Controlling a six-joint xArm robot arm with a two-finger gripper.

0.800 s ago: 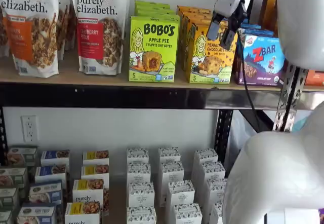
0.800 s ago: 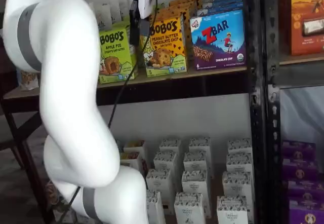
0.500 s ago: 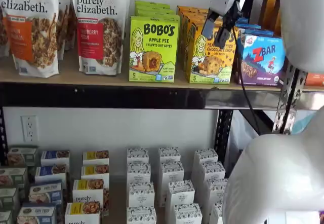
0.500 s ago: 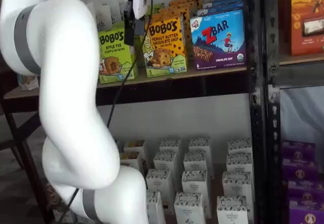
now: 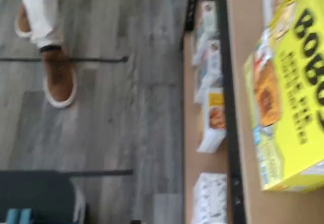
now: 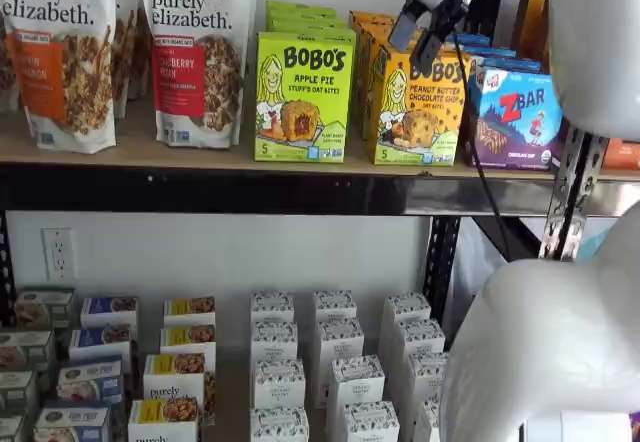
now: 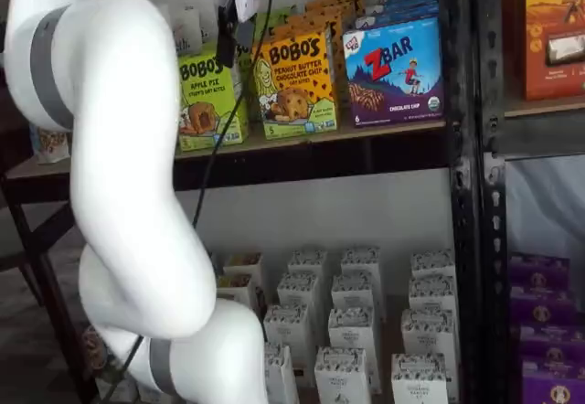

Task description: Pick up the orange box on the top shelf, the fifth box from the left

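Note:
The orange box (image 6: pixel 420 112) reads "Peanut Butter Chocolate Chip" and stands upright on the top shelf (image 6: pixel 150 152), between the green Bobo's Apple Pie box (image 6: pixel 302 97) and the blue ZBar box (image 6: pixel 520 117). It shows in both shelf views (image 7: pixel 294 79). My gripper (image 6: pixel 412 50) hangs in front of the orange box's upper left corner, tilted, with a gap between its two black fingers and nothing in them. In a shelf view it shows side-on (image 7: pixel 228 43), in front of the gap between the green and orange boxes. The wrist view shows the green box (image 5: pixel 293 97), not the orange one.
Two purely elizabeth bags (image 6: pixel 195 52) stand left of the green box. More cartons sit behind the front row. Small white boxes (image 6: pixel 335 362) fill the lower shelf. My white arm (image 7: pixel 119 175) covers the left of a shelf view. A person's brown shoe (image 5: pixel 58 79) is on the floor.
My gripper has moved a little to the left. The boxes have not moved.

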